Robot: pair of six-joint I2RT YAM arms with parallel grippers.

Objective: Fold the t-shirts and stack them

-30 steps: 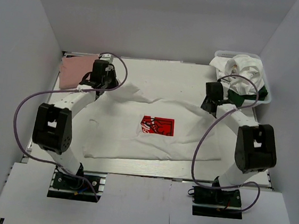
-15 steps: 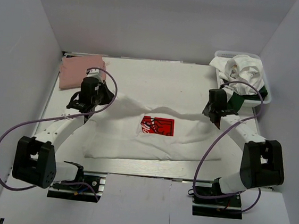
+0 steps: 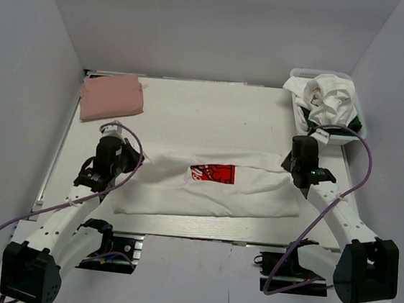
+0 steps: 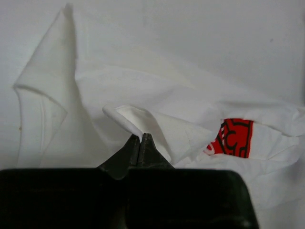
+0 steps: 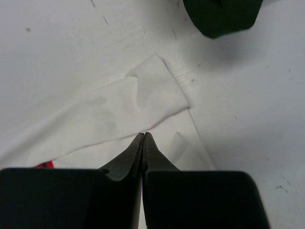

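White t-shirt [image 3: 204,195] fold pinched in left gripper [image 4: 140,139], jaws together; right gripper [image 5: 144,137] shut but empty.

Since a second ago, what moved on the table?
The left claw and right claw, both shut, the left one on the white shirt, pulled back toward the near edge. They dragged the shirt's far edge with them and folded it over, so the red print is now partly covered. The pink shirt and the basket stayed put.
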